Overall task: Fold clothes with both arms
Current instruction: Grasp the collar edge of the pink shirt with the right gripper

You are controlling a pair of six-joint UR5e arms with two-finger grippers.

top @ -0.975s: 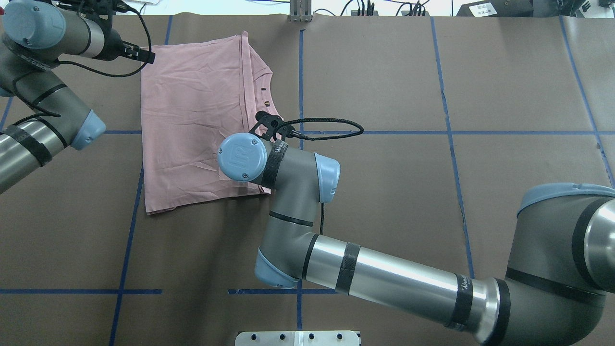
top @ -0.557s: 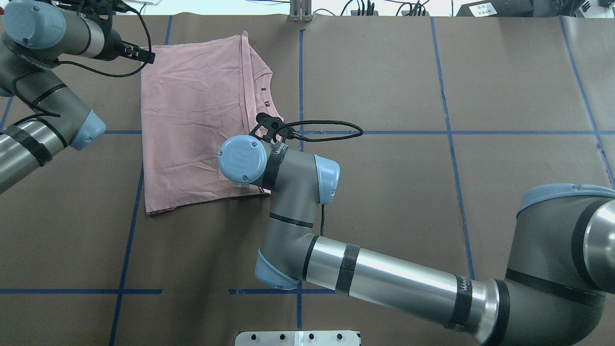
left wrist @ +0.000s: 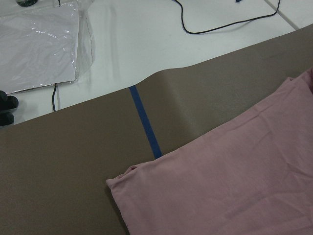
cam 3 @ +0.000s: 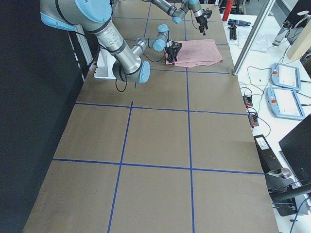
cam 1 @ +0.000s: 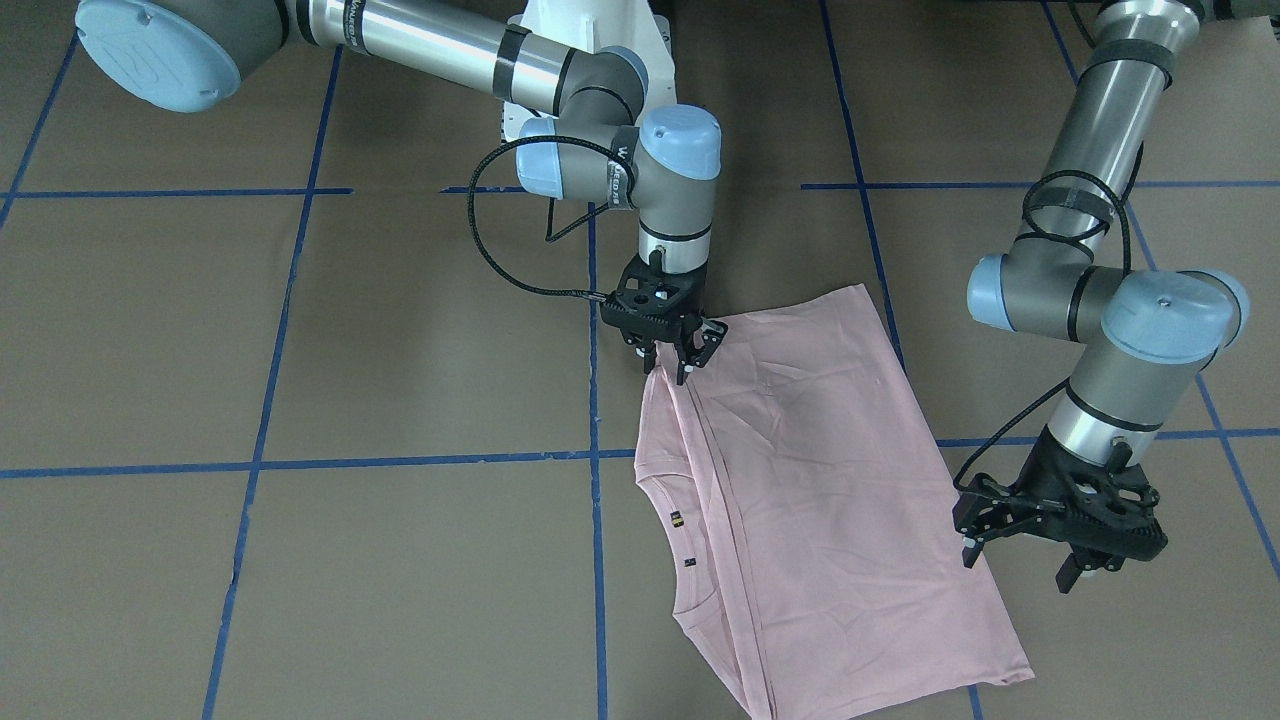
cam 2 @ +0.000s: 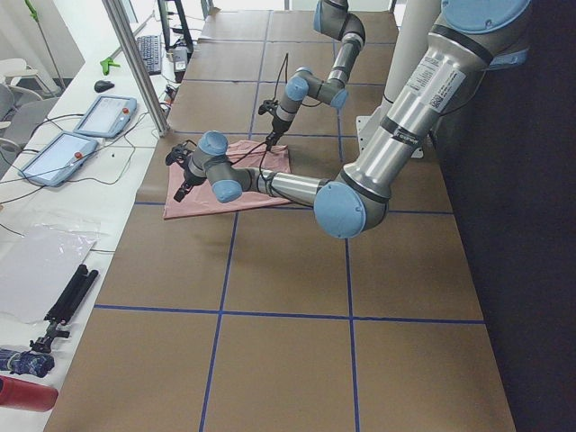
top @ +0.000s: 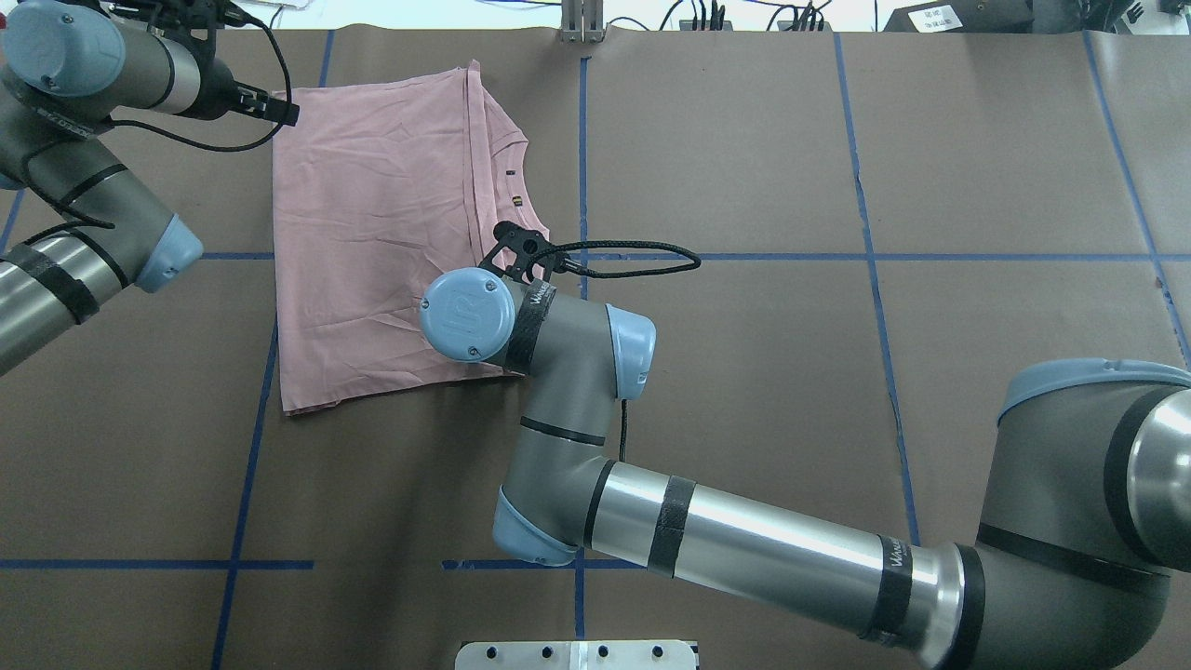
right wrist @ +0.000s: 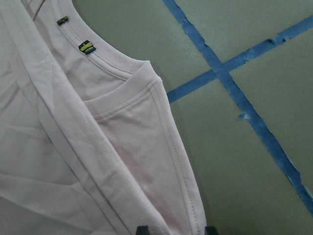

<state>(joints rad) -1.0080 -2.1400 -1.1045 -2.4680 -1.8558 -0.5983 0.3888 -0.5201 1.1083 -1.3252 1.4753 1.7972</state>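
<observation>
Front-facing, counter: brown paper-covered counter [cam 1: 300, 560] gridded with blue tape lines [cam 1: 260, 465]; a white pedestal base [cam 1: 590, 40] stands at top centre.
Front-facing, T-shirt: the pale pink T-shirt [cam 1: 830, 500] lies flat at lower centre-right, with a long fold down its left side and the neckline facing left.
Front-facing, right gripper: the right gripper [cam 1: 682, 375] points down onto the T-shirt's upper left corner.
Front-facing, left gripper: the left gripper [cam 1: 1015, 565] hangs at the T-shirt's right edge, jaws wide, holding nothing.
Front-facing, room: brown counter stretches across the whole left half of the frame.
Overhead, T-shirt: upper left, its far edge near the counter's top edge.
Overhead, arms: the right arm [top: 744, 540] enters from lower right and its wrist covers the T-shirt's lower right corner; the left arm [top: 84, 233] sits at the left edge.
Overhead, room: counter runs on across the right half.
Exterior left: the T-shirt is small at upper centre-left, close to the counter's left edge; beyond that edge are two pendants [cam 2: 54, 157] on a white surface.
Exterior right: the T-shirt is at top centre-right, near a metal post [cam 3: 252, 36].
Left wrist: a T-shirt corner fills the lower right; the counter paper ends at a white surface with a black cable [left wrist: 220, 27].
Right wrist: neckline tags [right wrist: 85, 46] at upper left; two dark fingertips [right wrist: 142, 231] at the bottom edge, jaws narrowly apart with sleeve cloth between them.
</observation>
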